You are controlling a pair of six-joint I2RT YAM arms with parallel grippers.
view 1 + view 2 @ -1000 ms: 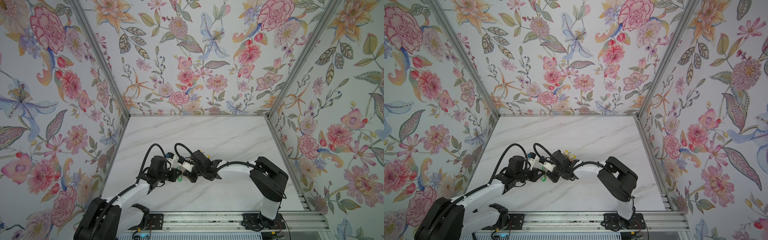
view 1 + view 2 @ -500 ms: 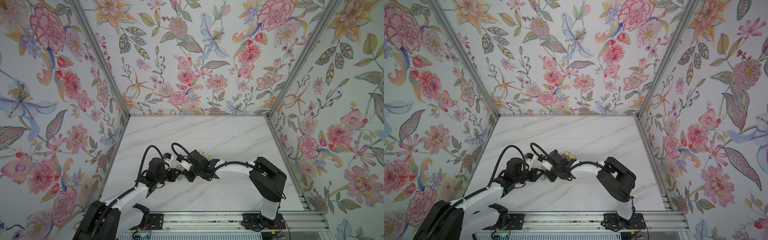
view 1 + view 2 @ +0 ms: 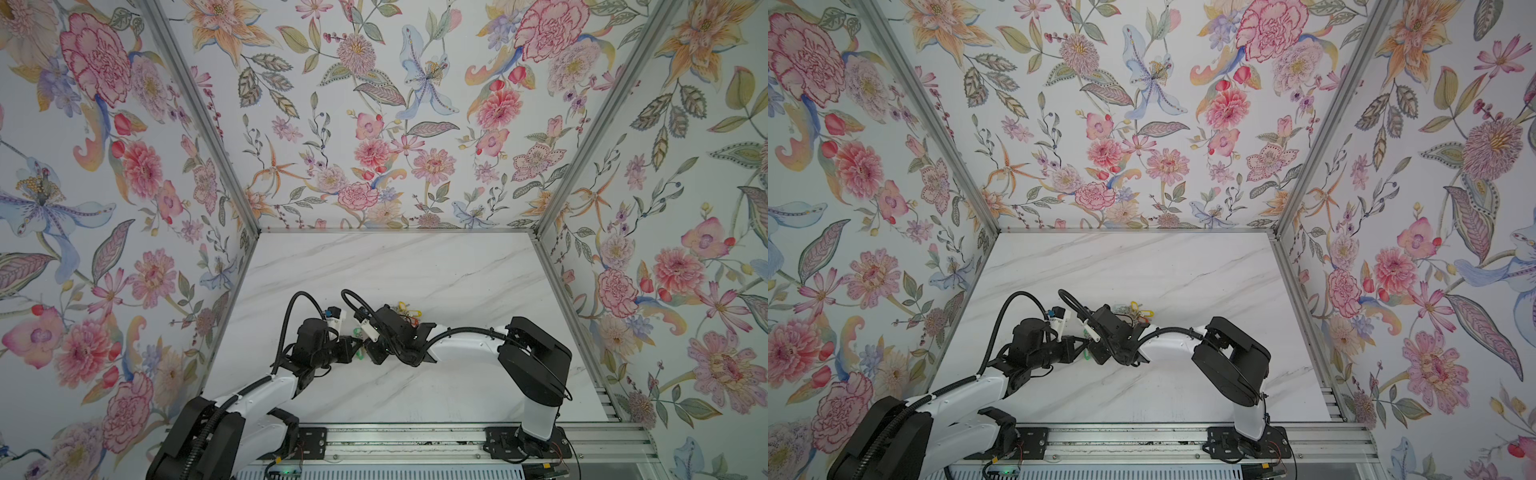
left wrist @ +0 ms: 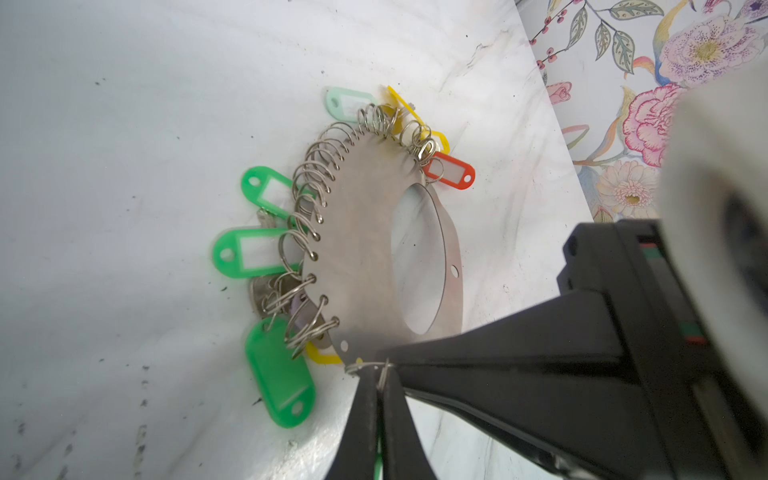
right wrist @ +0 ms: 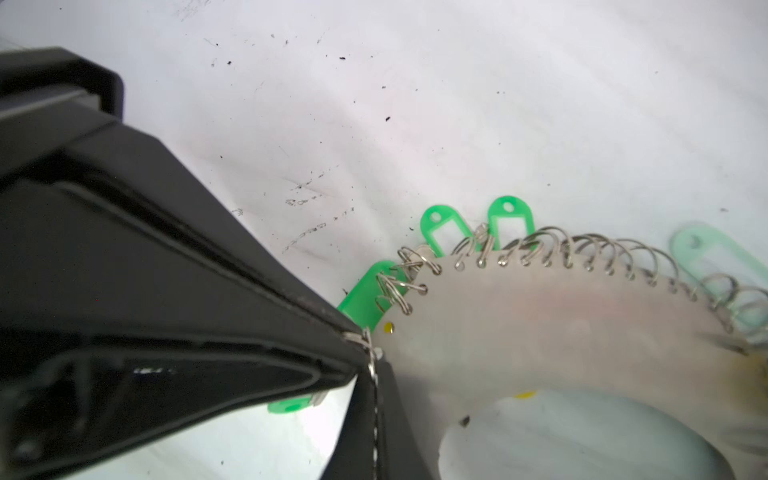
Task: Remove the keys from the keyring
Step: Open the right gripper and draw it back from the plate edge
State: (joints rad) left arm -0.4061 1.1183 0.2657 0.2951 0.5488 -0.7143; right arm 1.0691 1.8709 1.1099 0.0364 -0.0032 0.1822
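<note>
The left gripper (image 4: 374, 376) had its jaws pressed fully together on a small wire ring (image 4: 368, 366) at the very edge of the keyring (image 4: 365, 232). The right gripper (image 5: 376, 368) came in from the side, also shut tight, pinching the keyring's rim at almost the same spot, so the two sets of fingertips touched or nearly touched.

From that pinch point the flat grey hoop ran straight ahead of the left fingertips and off to one side of the right ones, its long axis leading away from both. It sat tilted rather than flat. The rim crowded with wire loops faced down toward the table (image 4: 124, 166), and the barer rim with open holes faced away from it.

The keys (image 4: 259, 291) and their green tags (image 4: 249, 253) fanned out along the looped rim, beyond the left jaws. The yellow tags (image 4: 405, 108) and the red-orange tag (image 4: 451, 172) lay at the hoop's far end. One more green tag (image 5: 291, 405) showed just beneath the left fingers.
</note>
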